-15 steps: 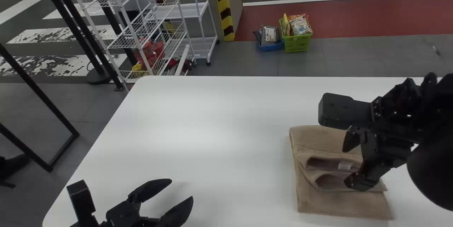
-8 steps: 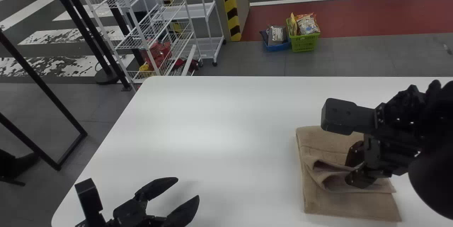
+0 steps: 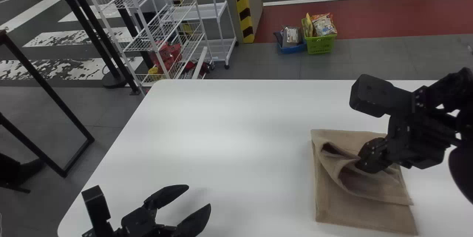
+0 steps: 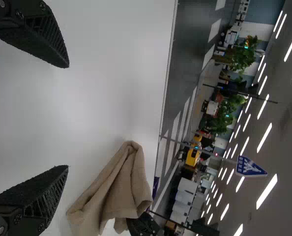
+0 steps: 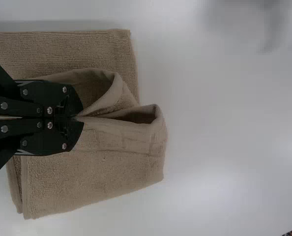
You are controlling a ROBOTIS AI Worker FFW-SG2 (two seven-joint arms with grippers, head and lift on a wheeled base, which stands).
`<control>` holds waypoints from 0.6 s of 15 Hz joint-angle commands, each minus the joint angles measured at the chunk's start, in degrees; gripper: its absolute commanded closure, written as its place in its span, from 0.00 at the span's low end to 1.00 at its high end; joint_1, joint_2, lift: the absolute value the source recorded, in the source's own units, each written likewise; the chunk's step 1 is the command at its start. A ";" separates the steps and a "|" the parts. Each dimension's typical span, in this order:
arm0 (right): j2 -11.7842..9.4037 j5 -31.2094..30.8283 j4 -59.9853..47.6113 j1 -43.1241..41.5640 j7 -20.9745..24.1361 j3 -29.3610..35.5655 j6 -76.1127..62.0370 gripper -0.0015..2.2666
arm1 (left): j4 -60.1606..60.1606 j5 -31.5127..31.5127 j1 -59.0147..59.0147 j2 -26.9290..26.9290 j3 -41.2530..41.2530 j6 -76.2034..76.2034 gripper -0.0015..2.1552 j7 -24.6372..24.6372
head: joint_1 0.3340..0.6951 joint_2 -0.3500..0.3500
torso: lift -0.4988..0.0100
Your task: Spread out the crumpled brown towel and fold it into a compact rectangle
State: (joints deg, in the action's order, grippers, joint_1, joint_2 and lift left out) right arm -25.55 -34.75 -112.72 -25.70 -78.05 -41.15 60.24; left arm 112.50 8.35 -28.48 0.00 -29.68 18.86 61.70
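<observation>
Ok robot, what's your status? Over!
Right tool shut on towel. Left tool open above table. Towel bunched at right tool; raised folds may get in the way.

The pinched bit of the towel [image 3: 362, 215] is hidden, probably between the right end effector's [image 3: 361, 163] tips.

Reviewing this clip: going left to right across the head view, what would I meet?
Left gripper → yellow-and-black striped pillar edge right of the shelving → blue basket → brown towel. The right gripper overlaps the towel, so it gets no place.
</observation>
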 commanded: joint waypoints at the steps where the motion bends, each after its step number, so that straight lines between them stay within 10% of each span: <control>1: -0.82 0.92 -3.47 1.27 -0.28 1.07 1.42 0.67 | 0.17 0.00 0.00 -0.15 0.07 0.09 0.04 0.00 | 1.00 0.92 | 0.73; 9: -5.65 0.83 -10.06 5.84 -0.28 2.22 2.13 0.66 | -0.09 -0.18 0.00 -0.15 0.42 0.09 0.04 -0.09 | 1.00 0.91 | 0.73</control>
State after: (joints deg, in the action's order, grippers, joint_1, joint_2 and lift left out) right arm -30.36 -33.50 -122.56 -20.85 -78.05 -38.48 62.66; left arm 112.57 8.22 -28.48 0.00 -29.42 18.95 61.68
